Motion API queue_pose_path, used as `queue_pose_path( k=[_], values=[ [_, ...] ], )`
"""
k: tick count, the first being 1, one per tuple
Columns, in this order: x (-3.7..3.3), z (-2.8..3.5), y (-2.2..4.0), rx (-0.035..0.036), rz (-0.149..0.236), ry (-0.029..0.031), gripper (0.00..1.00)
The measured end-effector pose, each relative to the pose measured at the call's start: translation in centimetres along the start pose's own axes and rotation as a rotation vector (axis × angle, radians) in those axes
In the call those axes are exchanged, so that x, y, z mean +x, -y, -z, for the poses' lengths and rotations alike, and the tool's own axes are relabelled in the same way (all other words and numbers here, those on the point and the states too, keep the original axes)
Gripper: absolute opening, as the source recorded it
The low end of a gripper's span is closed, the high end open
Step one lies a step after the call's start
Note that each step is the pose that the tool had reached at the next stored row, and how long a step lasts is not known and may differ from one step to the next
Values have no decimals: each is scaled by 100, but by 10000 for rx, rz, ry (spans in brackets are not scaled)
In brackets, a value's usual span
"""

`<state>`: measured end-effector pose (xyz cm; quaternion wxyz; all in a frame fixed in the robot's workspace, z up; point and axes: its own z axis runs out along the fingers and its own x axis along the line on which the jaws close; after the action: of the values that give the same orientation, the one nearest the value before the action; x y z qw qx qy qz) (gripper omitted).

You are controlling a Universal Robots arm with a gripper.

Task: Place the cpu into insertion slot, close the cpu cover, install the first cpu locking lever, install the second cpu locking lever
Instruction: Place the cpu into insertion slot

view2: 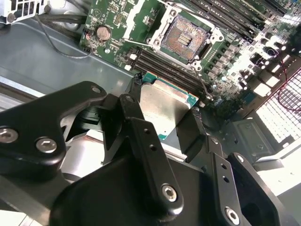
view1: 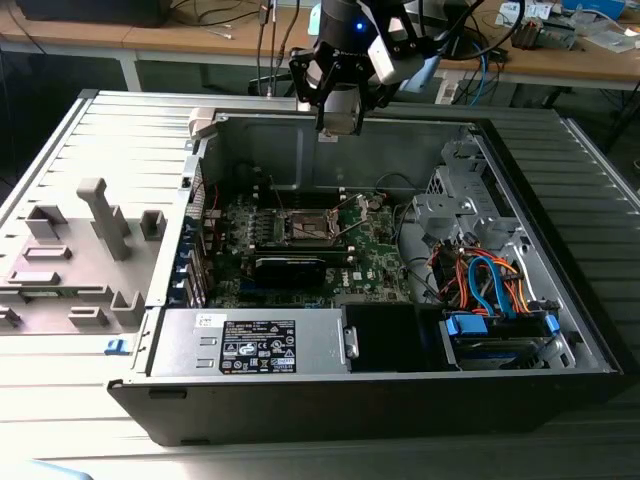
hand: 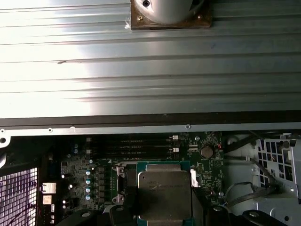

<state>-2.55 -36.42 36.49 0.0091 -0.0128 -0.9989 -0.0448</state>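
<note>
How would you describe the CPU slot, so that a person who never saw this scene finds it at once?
Look into the open case, at the green board on its floor. The slot sits near the board's middle. It is a small square with a silver rim and dark centre, whereas the black card beside it is long and narrow.

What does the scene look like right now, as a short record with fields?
gripper: shut on the cpu, raised above the open computer case
cpu: gripped by two opposite edges, metal face showing, not yet seated
insertion slot: empty and uncovered, on the green circuit board
</note>
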Motion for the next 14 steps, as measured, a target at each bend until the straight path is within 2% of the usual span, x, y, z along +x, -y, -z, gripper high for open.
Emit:
queue_pose_path(
  k=[14],
  values=[
    [0, -27, 33, 0, 0, 0, 55]
  ],
)
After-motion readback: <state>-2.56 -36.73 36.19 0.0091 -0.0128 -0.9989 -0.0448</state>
